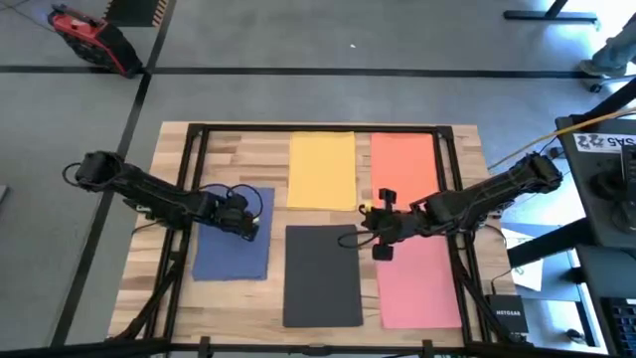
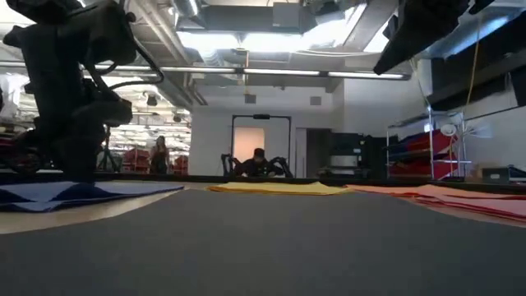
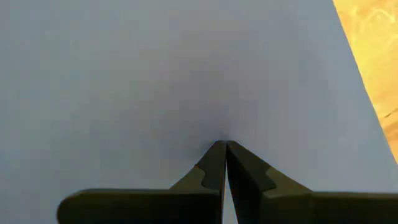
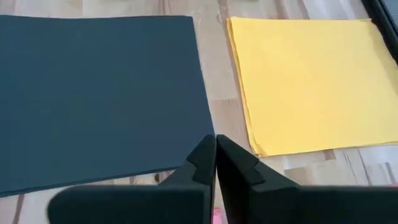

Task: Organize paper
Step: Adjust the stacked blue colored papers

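Five sheets of paper lie flat on the wooden table: blue [image 1: 231, 254] at the left, yellow [image 1: 321, 169] and orange [image 1: 402, 159] at the far side, dark grey [image 1: 321, 276] in the near middle, pink [image 1: 419, 283] at the near right. My left gripper [image 1: 250, 227] is shut, with its tips down on the blue sheet [image 3: 155, 74]. My right gripper [image 1: 363, 236] is shut and hangs above the dark sheet's far right corner [image 4: 198, 146], beside the yellow sheet [image 4: 311, 81]. In the low view it stays high above the table. My left gripper sets its shut fingertips [image 3: 219, 149] on the blue sheet's top surface [image 3: 224, 134], in the sheet's far right part. The fingers come slanting down from above. The sheet lies on the table, and I cannot tell whether any of it is caught between the tips.
A black metal frame [image 1: 189, 179] runs along the table's left, right and far sides. Bare wood shows between the sheets and at the far left corner [image 1: 234, 154]. Beyond the right edge stand equipment and cables [image 1: 596, 169]. A person sits far behind the table [image 2: 259, 160].
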Controlling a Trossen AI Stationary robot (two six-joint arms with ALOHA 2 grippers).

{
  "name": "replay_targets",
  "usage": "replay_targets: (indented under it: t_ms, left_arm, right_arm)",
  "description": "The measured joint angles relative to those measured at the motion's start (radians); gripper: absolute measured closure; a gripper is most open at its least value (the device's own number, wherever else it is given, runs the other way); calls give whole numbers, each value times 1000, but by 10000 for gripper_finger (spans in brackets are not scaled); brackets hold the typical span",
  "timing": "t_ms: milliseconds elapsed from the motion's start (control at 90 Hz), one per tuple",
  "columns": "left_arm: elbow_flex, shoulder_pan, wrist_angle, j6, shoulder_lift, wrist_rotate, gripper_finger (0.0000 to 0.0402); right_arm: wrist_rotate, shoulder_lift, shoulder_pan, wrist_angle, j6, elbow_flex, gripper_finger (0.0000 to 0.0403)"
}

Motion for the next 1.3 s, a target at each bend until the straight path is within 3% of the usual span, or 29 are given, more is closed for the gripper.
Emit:
replay_targets:
  t_ms: [511,700,900,1144,1300]
  left_arm:
    - [46,0,3,4,-1,0,402]
    - [88,0,3,44,-1,43,402]
    - [149,0,20,79,-3,83,402]
    - [176,-1,314,335,-46,-3,402]
    - [125,-14,603,463,-88,-67,402]
  right_arm:
    - [2,0,0,-1,-17,0,403]
    - [95,0,0,-51,-83,0,403]
    - [28,0,0,-103,-60,0,403]
    - [-118,-73,0,-110,-59,-2,403]
    - [-136,-213,0,41,-59,-103,403]
